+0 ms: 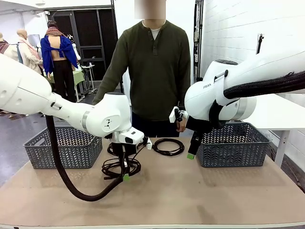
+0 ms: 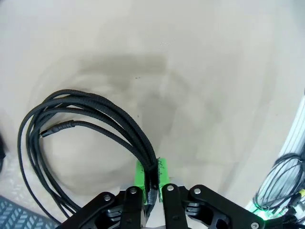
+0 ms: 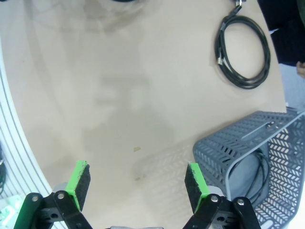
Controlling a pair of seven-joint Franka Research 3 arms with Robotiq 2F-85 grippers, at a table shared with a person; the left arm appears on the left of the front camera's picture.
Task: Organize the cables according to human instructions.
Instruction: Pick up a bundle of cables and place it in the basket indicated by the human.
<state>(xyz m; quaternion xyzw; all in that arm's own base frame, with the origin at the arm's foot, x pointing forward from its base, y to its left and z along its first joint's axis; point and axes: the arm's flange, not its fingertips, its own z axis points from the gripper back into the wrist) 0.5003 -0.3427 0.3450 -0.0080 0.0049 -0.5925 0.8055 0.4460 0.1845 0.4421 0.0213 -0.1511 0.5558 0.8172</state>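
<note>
The front camera sits between the two arms at the near side of the counter [image 1: 200, 191], facing across it to the person [image 1: 155, 71] standing opposite. The left wrist camera looks straight down along the left end effector [image 2: 151, 164], very close to the near cable coil [image 2: 133, 138], which the front view shares. The right wrist camera hangs higher behind the right end effector [image 3: 137, 167], looking down on the far cable coil [image 3: 244, 86] and the grey basket [image 3: 224, 152], both also seen from the front.
</note>
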